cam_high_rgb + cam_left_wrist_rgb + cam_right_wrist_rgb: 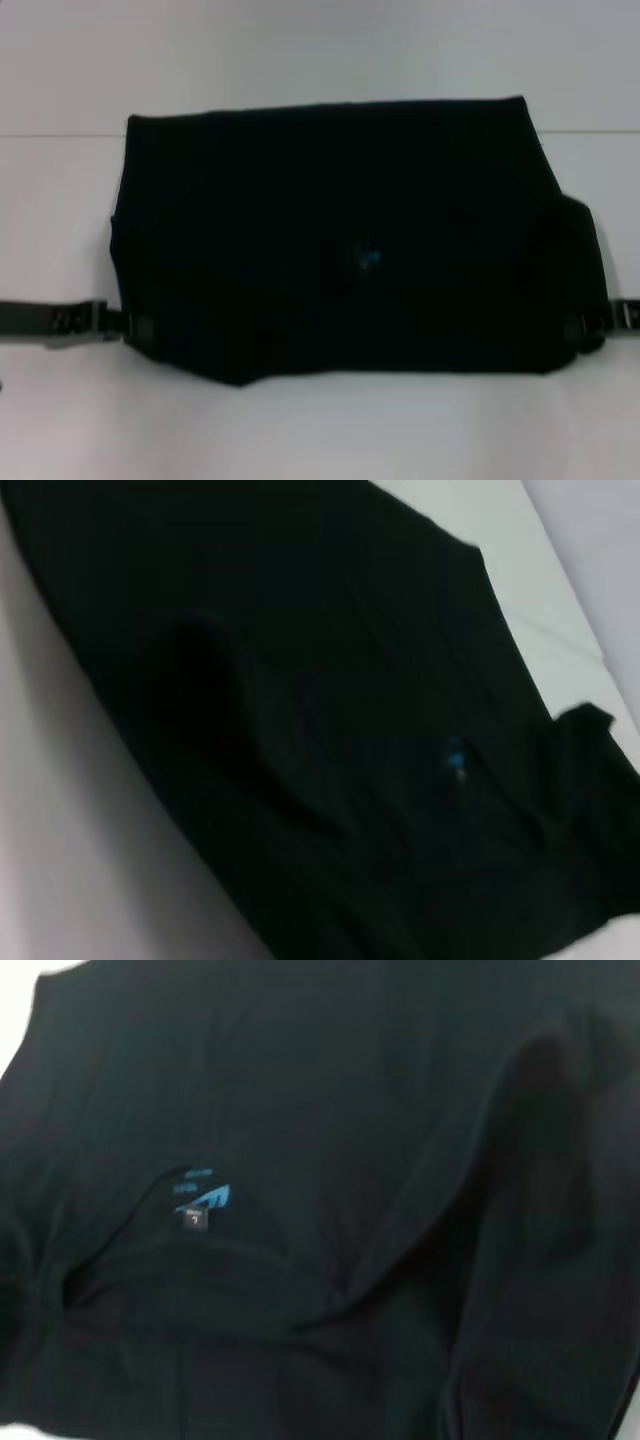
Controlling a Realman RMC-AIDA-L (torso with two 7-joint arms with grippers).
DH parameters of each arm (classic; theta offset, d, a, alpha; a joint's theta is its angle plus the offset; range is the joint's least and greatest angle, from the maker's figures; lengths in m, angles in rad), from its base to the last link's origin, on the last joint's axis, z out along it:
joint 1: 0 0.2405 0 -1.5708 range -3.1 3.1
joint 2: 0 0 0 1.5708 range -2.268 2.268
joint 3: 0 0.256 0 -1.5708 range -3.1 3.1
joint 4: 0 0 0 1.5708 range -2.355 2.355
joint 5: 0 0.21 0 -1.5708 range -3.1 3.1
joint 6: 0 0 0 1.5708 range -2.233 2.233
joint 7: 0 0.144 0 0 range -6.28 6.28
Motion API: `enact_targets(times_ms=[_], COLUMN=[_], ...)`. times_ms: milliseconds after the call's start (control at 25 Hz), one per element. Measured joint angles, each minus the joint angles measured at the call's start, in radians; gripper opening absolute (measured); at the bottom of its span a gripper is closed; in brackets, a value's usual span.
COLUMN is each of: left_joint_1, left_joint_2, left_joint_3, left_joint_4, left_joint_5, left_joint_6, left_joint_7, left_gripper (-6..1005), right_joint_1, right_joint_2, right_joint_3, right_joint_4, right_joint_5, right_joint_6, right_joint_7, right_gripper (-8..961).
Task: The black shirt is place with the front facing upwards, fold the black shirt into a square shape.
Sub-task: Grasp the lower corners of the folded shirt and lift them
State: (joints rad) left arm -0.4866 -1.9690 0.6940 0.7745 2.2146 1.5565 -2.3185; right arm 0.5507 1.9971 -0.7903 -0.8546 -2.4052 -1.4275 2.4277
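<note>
Lay folded into a wide rectangle on the white counter [60,420]: black shirt [340,240], blue neck label [371,257] near its middle. Met the shirt's near corners: left pincer [128,325], right pincer [580,325]. Could not tell either pincer's jaws.

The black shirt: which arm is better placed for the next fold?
Neither clearly: left gripper and right gripper sit at opposite near edges of the black shirt. The bulging right edge suggests the right.
</note>
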Motion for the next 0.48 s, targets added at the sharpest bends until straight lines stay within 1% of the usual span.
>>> enact_targets(times_ms=[120, 240, 320, 400, 480], left_joint_1=[0.030, 0.056, 0.067, 0.081, 0.091], left_joint_2=[-0.002, -0.008, -0.010, -0.007, 0.003], left_joint_3=[-0.005, -0.012, -0.015, -0.025, -0.043], left_joint_4=[0.070, 0.127, 0.146, 0.149, 0.143], left_joint_5=[0.049, 0.089, 0.106, 0.119, 0.123], left_joint_6=[0.139, 0.260, 0.322, 0.369, 0.392], left_joint_7=[-0.018, -0.018, -0.012, 0.002, 0.016], left_gripper=[51, 51, 51, 50, 50], right_joint_1=[-0.038, -0.066, -0.083, -0.100, -0.118], right_joint_2=[-0.008, -0.020, -0.028, -0.029, -0.030], right_joint_3=[0.021, 0.053, 0.070, 0.082, 0.095], right_joint_4=[-0.043, -0.066, -0.070, -0.074, -0.077], right_joint_5=[-0.001, -0.004, -0.005, -0.006, -0.006], right_joint_6=[-0.114, -0.223, -0.294, -0.343, -0.372], right_joint_7=[0.000, -0.009, -0.022, -0.028, -0.033], right_gripper=[115, 114, 113, 112, 113])
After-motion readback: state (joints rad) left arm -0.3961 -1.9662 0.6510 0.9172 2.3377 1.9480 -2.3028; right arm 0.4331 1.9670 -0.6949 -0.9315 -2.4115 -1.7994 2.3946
